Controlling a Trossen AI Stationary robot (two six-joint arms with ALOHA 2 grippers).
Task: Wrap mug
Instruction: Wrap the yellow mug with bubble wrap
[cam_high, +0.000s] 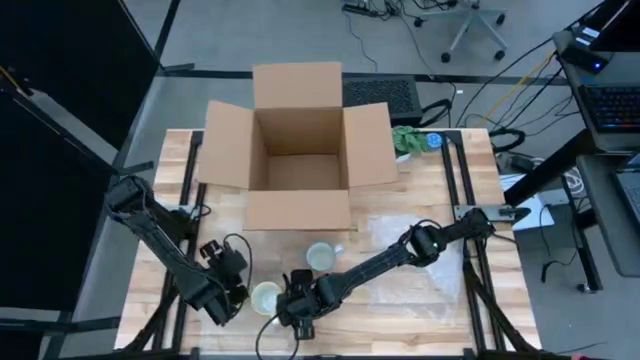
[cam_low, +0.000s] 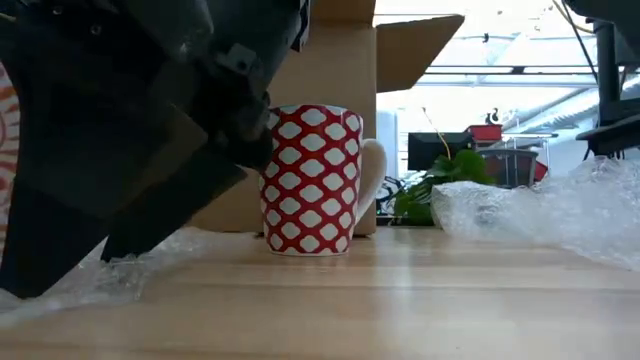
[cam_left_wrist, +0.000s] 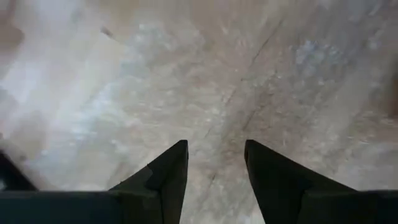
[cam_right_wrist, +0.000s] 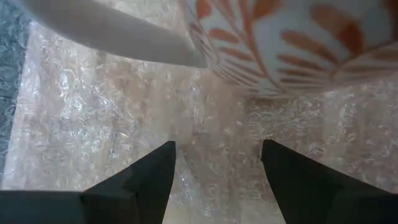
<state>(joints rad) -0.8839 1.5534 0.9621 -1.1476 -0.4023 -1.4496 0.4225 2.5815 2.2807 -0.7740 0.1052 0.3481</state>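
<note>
The mug (cam_high: 266, 297) with the orange leaf print sits on bubble wrap (cam_right_wrist: 112, 124) at the near edge of the bench (cam_high: 400, 300), well in front of the cardboard box (cam_high: 296, 140). It looks like glazed ceramic: rigid, slippery and chippable, so I'd move it by its handle or rim and fold the soft, light wrap by an edge. The left gripper (cam_left_wrist: 214, 165) hovers just beside the mug, fingers parted, holding nothing; the right gripper (cam_right_wrist: 217, 163), likewise open and empty, hangs beside it. A red-and-white mug (cam_low: 311, 178) stands nearer the box.
</note>
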